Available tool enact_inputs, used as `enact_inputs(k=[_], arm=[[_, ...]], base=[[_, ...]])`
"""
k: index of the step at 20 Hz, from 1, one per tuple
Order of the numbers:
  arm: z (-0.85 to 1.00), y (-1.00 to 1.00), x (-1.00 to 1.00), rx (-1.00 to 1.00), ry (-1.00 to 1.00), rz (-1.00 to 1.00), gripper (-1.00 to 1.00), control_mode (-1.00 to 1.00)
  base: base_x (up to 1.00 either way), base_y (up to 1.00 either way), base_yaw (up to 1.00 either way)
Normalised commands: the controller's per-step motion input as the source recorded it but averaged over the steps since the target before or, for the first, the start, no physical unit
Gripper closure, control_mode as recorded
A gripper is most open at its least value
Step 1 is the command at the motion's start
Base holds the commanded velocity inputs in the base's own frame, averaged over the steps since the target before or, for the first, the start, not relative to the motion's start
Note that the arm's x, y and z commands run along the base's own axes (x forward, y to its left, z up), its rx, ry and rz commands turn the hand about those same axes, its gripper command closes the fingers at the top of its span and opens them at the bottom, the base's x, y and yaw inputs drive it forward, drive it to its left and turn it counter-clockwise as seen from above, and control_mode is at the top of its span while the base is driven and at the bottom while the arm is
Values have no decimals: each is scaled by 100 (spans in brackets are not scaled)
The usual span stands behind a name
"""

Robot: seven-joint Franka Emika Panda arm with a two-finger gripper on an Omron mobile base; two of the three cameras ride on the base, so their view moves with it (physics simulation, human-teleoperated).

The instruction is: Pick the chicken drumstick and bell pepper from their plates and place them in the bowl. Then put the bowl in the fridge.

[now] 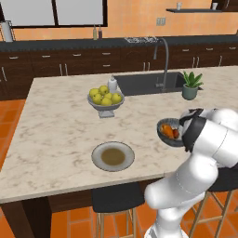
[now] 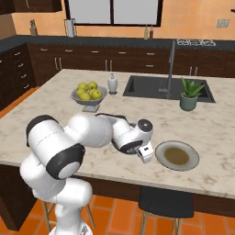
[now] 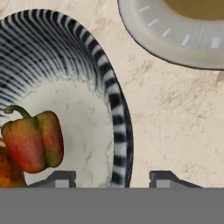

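Observation:
The striped dark bowl [image 3: 116,113] stands on the marble island [image 3: 175,122] and holds the red bell pepper [image 3: 33,140] with the orange-brown chicken drumstick [image 3: 5,168] beside it. My gripper [image 3: 111,178] straddles the bowl's near rim, one fingertip inside and one outside, with a gap to the rim on each side. From the left base view the bowl [image 1: 163,135] sits against my forearm, the drumstick [image 1: 168,130] showing in it. A grey plate [image 3: 175,39] with a brown centre lies just beyond the bowl. In the right base view my gripper [image 2: 146,157] points down next to that plate [image 2: 177,156].
A footed grey bowl of yellow fruits [image 1: 106,100] and a soap bottle [image 1: 112,84] stand mid-island. The sink [image 1: 144,82] with its faucet and a potted plant [image 1: 190,86] lie behind. Another plate [image 1: 113,156] sits near the front edge, above a stool [image 1: 116,200].

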Motion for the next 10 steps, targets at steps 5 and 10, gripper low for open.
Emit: enact_inputs(k=[5, 10], arm=[[-24, 37, 3, -3, -1, -3, 100, -100], [-11, 77, -1, -14, -4, -21, 100, -100]], base=[[0, 0, 0], [0, 0, 0]])
